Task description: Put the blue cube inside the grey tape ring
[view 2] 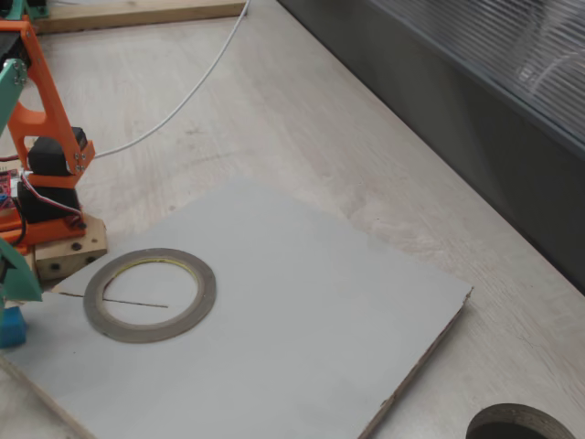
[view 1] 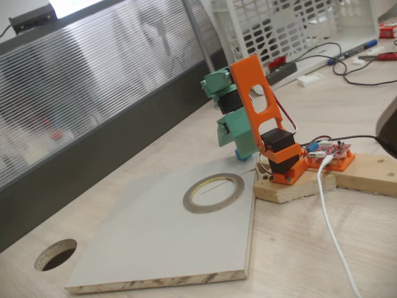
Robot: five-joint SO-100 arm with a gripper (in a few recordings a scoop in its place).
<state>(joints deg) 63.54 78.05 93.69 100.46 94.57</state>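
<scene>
The blue cube (view 1: 239,154) peeks out just under the tip of the green gripper (view 1: 237,141), close to the arm's orange base and beyond the far corner of the grey board. In the other fixed view the cube (view 2: 11,326) sits at the left edge, directly below a green finger (view 2: 18,279) of the gripper (view 2: 9,300). The jaws are wide open, not closed on the cube. The grey tape ring (view 1: 214,192) lies flat on the board, a few cube-widths from the cube; it is also seen in the other view (view 2: 150,294), with nothing inside it.
The grey board (view 1: 149,248) lies on a wooden table. A round cut-out hole (view 1: 56,254) is near the board's left corner. The arm's base stands on a wood block (view 1: 291,186), with a white cable (view 1: 332,230) trailing forward. A white basket (view 1: 291,28) and pens stand at the back.
</scene>
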